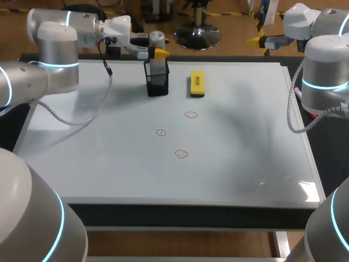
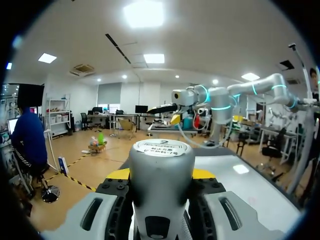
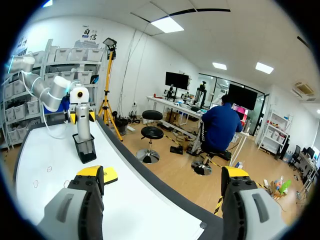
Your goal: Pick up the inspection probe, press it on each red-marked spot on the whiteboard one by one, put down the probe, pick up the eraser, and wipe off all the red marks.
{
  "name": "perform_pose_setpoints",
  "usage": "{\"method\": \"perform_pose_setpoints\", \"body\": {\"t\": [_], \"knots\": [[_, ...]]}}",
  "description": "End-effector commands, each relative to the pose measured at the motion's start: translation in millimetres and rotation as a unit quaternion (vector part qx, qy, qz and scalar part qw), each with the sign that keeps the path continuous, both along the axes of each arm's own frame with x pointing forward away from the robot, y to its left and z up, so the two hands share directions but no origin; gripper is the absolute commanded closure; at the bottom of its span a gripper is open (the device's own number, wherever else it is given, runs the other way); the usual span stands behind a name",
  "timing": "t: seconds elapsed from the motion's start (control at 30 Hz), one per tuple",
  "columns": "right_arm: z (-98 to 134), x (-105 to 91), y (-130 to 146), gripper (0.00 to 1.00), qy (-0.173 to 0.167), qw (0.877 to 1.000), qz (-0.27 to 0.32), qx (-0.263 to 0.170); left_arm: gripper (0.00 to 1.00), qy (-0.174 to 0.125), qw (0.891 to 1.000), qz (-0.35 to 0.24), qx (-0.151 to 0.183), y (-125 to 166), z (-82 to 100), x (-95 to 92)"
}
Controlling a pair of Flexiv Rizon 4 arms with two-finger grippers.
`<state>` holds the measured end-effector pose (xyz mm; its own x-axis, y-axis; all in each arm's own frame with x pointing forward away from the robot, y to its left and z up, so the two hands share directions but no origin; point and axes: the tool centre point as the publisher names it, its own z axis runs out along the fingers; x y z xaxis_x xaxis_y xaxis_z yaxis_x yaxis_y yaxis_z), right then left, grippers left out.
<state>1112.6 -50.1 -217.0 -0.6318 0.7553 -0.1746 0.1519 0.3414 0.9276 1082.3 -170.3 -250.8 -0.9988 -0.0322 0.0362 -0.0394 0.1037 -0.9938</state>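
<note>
The inspection probe (image 1: 157,39), a grey cylinder, stands upright in a black holder (image 1: 157,83) at the back of the whiteboard (image 1: 109,158). My left gripper (image 1: 156,53) is shut on the probe's upper part. In the left wrist view the probe (image 2: 161,180) fills the gap between the yellow-tipped fingers (image 2: 118,174). The yellow eraser (image 1: 197,84) lies just right of the holder. Three red circles (image 1: 191,114) (image 1: 160,132) (image 1: 181,154) are drawn mid-board. My right gripper (image 3: 162,175) is open and empty at the back right, off the board; far ahead it sees the probe (image 3: 83,125).
The whiteboard's raised frame (image 1: 302,136) runs along its right side, and a dark table edge (image 1: 185,214) borders the front. My right arm (image 1: 325,71) stands beside the board's right rim. A cable (image 1: 90,112) from the left arm hangs over the board's left part.
</note>
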Motion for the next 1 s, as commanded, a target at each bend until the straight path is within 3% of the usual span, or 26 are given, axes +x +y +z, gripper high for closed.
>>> {"method": "perform_pose_setpoints", "body": {"t": [0.03,0.73,1.0], "knots": [[-0.3,0.3,-0.3,0.00,0.000,1.000,0.000,0.000,1.00,-0.004,1.000,0.004,0.003,2.1,11.0,-2.0],[-0.3,0.3,-0.3,0.00,0.000,1.000,0.000,0.000,1.00,-0.028,1.000,0.009,0.001,2.3,67.0,-5.7],[-0.3,0.3,-0.3,0.00,0.000,1.000,0.000,0.000,1.00,-0.038,0.999,0.021,-0.004,19.1,86.2,-10.6]]}}
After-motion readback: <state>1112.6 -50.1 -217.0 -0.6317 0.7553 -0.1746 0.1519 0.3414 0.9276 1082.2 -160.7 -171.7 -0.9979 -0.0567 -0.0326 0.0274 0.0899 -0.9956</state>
